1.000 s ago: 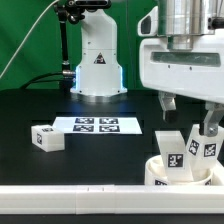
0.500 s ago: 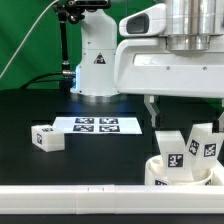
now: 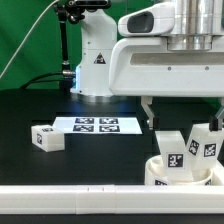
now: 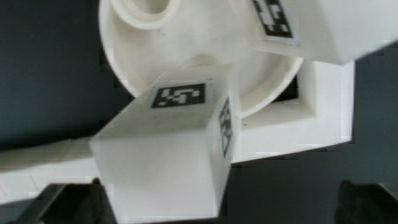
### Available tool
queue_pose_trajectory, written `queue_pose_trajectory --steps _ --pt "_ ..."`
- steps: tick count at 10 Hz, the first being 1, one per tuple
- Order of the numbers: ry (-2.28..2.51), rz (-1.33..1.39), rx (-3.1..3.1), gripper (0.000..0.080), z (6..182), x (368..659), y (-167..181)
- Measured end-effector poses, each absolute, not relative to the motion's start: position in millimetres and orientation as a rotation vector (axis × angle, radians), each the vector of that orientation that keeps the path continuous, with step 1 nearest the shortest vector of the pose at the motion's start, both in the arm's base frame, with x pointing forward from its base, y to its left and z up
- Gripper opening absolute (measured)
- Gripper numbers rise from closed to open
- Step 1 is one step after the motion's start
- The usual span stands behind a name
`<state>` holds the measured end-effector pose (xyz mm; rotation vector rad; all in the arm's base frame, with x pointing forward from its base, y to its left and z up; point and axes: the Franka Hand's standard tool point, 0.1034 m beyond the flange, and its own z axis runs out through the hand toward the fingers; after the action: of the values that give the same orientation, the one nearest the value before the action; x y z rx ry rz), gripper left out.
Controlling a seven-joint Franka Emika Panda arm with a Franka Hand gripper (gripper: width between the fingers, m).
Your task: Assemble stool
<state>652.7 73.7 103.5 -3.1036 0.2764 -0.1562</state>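
The stool's round white seat [image 3: 186,174] rests at the front of the exterior view's right. Two tagged legs stand in it, one nearer the left [image 3: 172,148] and one nearer the right [image 3: 206,142]. A third leg [image 3: 46,137] lies loose on the black table at the left. My gripper [image 3: 183,114] hangs open just above the two standing legs, touching neither. In the wrist view the seat [image 4: 164,48] shows in the upper middle of the frame and a tagged leg [image 4: 175,140] rises toward the camera between my spread fingertips [image 4: 61,206], closer to one of them. My gripper [image 4: 217,207] holds nothing.
The marker board [image 3: 97,125] lies mid-table behind the loose leg. The robot base [image 3: 97,66] stands at the back. A long white bar [image 3: 90,201] runs along the front edge, and white bar pieces [image 4: 338,105] frame the seat in the wrist view.
The gripper has turned over the seat and its body now covers more of the view. Its jaws stay open. The legs and seat have not moved.
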Motion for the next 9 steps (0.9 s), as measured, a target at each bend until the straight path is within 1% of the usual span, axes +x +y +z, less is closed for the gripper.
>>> queue_pose_trajectory --steps 2,5,9 --pt "-0.098 -0.125 -3.139 0.0649 102.0 652 71" --pt "-0.421 -0.1 -3.134 0.0649 102.1 650 71" --pt "-0.823 -0.08 -3.101 0.0649 101.9 651 61"
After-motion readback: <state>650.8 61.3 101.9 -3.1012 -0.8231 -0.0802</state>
